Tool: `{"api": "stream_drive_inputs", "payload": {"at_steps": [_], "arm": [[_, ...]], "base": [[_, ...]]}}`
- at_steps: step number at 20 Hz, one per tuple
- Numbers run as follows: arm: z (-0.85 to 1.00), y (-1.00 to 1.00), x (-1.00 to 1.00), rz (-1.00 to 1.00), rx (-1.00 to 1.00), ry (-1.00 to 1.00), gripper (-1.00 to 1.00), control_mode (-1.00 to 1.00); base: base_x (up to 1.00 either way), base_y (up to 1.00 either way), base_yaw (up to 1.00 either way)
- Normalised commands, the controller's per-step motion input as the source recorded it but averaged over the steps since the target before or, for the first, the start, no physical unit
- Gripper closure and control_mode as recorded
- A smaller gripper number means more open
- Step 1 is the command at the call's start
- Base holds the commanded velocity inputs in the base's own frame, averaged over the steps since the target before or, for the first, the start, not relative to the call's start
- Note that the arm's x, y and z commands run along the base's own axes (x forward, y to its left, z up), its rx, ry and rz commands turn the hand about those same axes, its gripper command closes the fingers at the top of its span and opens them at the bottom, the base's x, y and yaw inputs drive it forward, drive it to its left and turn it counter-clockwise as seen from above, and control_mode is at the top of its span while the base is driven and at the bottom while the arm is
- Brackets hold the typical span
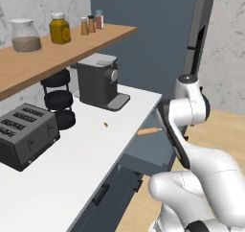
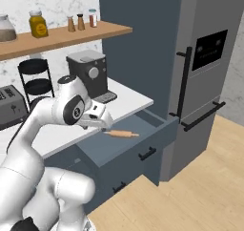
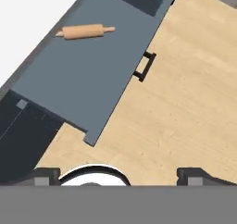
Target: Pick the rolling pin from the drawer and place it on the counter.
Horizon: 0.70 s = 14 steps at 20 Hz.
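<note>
- The small light-brown wooden rolling pin (image 3: pixel 85 31) is seen lying in the open slate-blue drawer (image 3: pixel 88 75), well apart from the end effector (image 3: pixel 118 174).
- The end effector is held above, fingers spread, nothing gripped.

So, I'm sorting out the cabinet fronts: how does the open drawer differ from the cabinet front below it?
The drawer is pulled out, its flat floor exposed; the cabinet front below sits closed and flush. The drawer holds the rolling pin, lying on its side; nothing shows of what the lower front holds. The drawer rides just under the counter, the other nearer the floor. Both are slate blue-grey with dark bar handles.
</note>
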Motion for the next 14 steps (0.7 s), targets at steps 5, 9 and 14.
{"api": "stream_drive_inputs", "payload": {"at_steps": [5, 9, 14], "arm": [[-0.63, -0.89, 0.71, -0.09, 0.16, 0.26, -1.0, -1.0], [-0.76, -0.19, 0.63, -0.04, 0.21, 0.01, -1.0, -1.0], [-0.86, -0.04, 0.7, -0.04, 0.16, -0.03, -1.0, -1.0]], "base": [[0.0, 0.0, 0.0], [0.0, 0.0, 0.0], [0.0, 0.0, 0.0]]}}
